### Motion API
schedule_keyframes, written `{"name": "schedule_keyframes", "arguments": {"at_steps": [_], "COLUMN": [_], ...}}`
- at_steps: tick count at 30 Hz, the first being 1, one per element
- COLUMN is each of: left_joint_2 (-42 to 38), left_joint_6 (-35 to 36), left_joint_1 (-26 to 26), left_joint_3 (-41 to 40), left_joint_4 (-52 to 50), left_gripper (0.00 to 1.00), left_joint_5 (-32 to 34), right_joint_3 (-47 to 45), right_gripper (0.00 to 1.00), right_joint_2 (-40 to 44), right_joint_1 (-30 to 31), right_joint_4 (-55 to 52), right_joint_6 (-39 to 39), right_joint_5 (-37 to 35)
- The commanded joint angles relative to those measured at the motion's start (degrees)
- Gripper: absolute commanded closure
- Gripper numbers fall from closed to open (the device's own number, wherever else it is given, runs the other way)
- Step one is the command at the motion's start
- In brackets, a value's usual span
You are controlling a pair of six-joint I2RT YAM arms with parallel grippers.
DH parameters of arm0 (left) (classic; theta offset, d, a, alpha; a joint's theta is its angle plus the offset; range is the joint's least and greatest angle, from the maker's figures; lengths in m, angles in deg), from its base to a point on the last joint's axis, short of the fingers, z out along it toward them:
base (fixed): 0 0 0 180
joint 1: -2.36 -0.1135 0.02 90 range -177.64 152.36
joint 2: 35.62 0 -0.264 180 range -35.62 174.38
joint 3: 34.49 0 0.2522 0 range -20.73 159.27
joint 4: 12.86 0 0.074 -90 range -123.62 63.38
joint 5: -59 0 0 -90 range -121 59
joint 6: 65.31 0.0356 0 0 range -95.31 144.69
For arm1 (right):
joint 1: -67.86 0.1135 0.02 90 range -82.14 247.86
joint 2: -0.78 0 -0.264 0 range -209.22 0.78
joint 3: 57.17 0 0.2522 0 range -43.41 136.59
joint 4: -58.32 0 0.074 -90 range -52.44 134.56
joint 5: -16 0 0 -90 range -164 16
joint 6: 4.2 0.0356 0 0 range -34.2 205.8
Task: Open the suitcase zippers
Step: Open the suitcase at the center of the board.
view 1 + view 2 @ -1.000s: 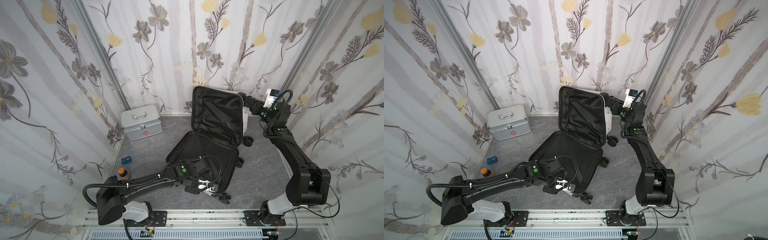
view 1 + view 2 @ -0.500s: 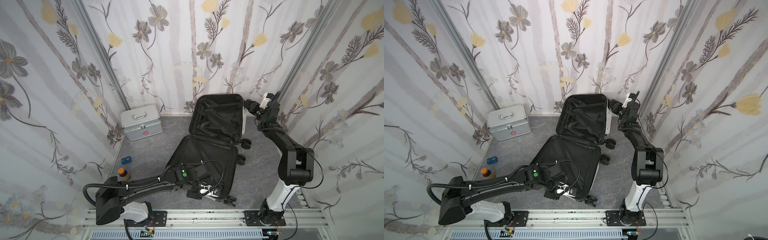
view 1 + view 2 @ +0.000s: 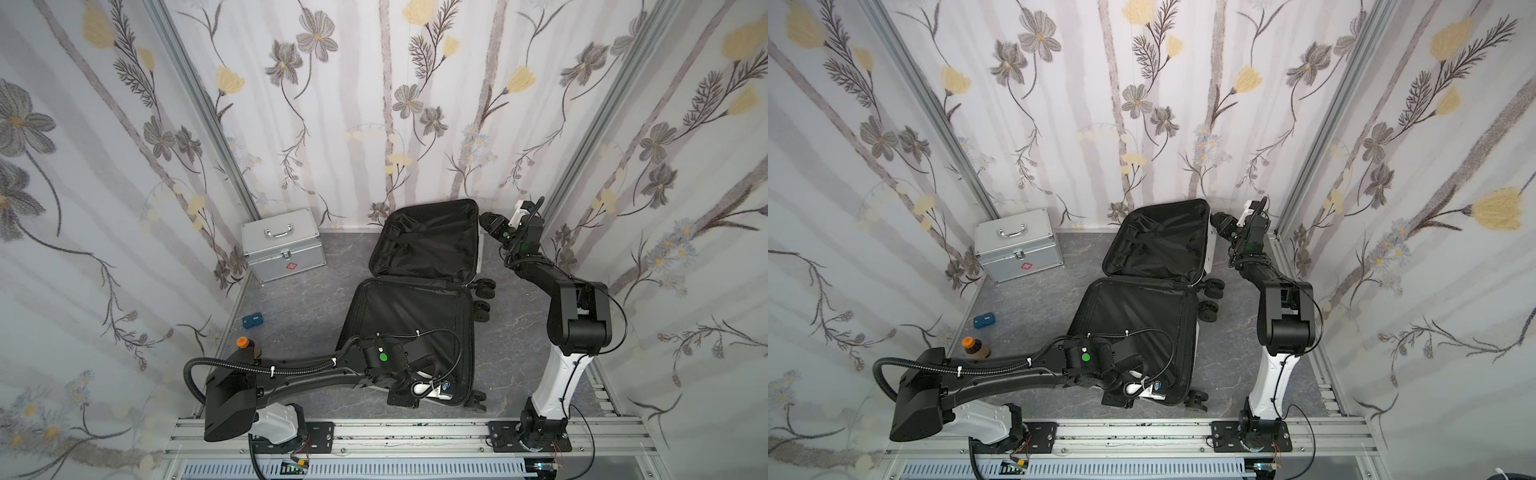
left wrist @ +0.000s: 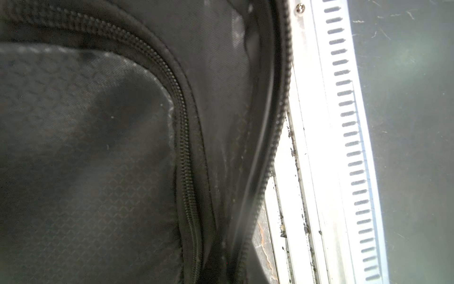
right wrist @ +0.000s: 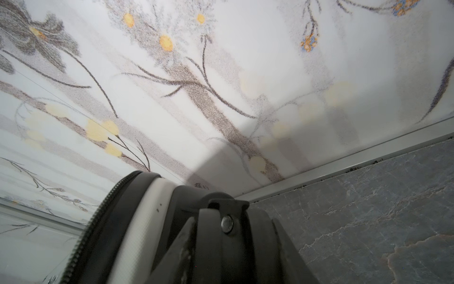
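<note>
The white suitcase (image 3: pixel 415 316) (image 3: pixel 1142 320) lies unzipped and spread in both top views. Its near half is flat on the floor, black lining up. The far half (image 3: pixel 428 245) leans up toward the back wall. My left gripper (image 3: pixel 405 395) (image 3: pixel 1119 395) sits at the near rim of the flat half. Its fingers do not show in the left wrist view, which holds lining, the parted zippers (image 4: pixel 275 137) and the rail beyond. My right gripper (image 3: pixel 486 219) (image 3: pixel 1219 218) grips the raised half's top right corner, shut on a black handle piece (image 5: pixel 227 236) beside the white shell (image 5: pixel 147 221) and zipper teeth (image 5: pixel 86 233).
A silver aluminium case (image 3: pixel 284 245) stands at the back left. A small blue object (image 3: pixel 252 321) and an orange-capped brown bottle (image 3: pixel 243 343) sit by the left wall. The suitcase wheels (image 3: pixel 484 291) point right. An aluminium rail (image 3: pixel 395 432) runs along the front. Flowered walls close in on three sides.
The raised half has swung back toward the wall with my right gripper on it, and the right arm has folded back. The flat half and my left gripper slid a little nearer the rail.
</note>
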Motion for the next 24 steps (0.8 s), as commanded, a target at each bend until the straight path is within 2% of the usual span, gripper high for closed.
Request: {"name": "schedule_keyframes", "arguments": {"at_steps": [1, 6, 20, 22, 24], "left_joint_2": [-0.2, -0.3, 0.1, -0.2, -0.4], "left_joint_6": [-3.5, -5.9, -12.6, -13.0, -13.4], "left_joint_1": [-0.3, -0.3, 0.1, 0.1, 0.1], "left_joint_3": [-0.3, -0.5, -1.2, -1.4, -1.6], "left_joint_4": [8.2, 7.0, 7.6, 7.4, 7.6], "left_gripper": [1.0, 1.0, 1.0, 1.0, 1.0], "left_joint_5": [3.2, 2.7, -0.9, -0.1, 1.0], "right_joint_3": [-0.1, -0.5, 1.2, 1.7, 1.6], "right_gripper": [0.97, 0.86, 0.82, 0.78, 0.67], "right_joint_2": [-1.7, -3.0, -8.1, -8.3, -8.0], "right_joint_1": [0.5, -0.3, -2.4, -2.5, -2.4], "right_joint_4": [1.6, 2.2, 0.1, -0.6, -1.6], "right_joint_6": [-6.2, -4.9, -5.1, -4.9, -5.1], "right_joint_5": [0.7, 2.5, 4.2, 4.1, 3.8]}}
